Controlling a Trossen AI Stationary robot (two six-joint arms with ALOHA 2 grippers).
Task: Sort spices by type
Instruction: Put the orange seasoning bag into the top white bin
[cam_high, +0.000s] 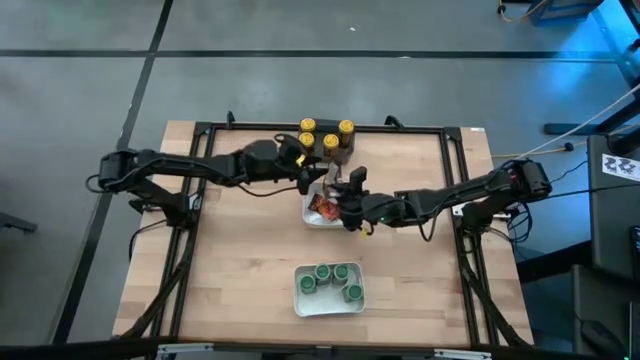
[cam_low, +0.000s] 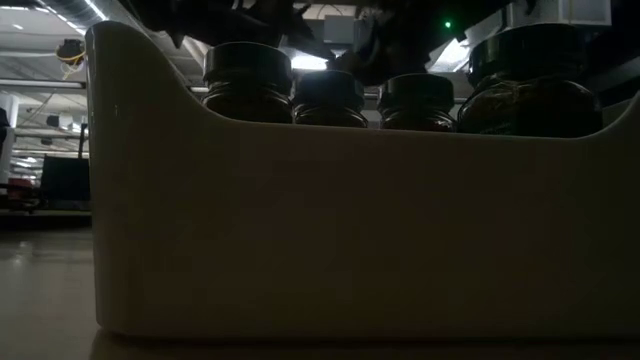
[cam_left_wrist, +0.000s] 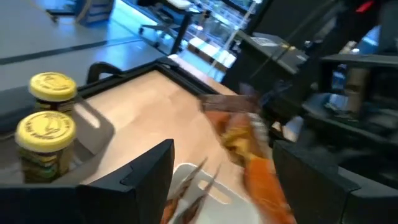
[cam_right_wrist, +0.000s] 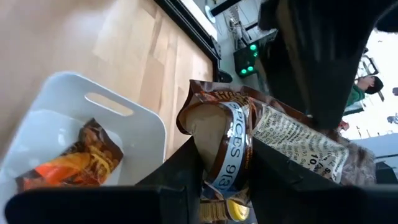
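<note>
Brown sachet (cam_right_wrist: 231, 149) clamped in right claw (cam_high: 347, 207) above tray rim (cam_right_wrist: 106, 102).

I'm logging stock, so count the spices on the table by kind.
yellow-lidded jars: 4
green-lidded jars: 4
sachets: 2 visible
Total: 10

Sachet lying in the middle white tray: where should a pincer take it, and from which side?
Take the sachet from straight above, pinching its crumpled upper edge. It lies flat on the floor of the middle tray, whose raised walls would likely block a sideways approach.
</note>
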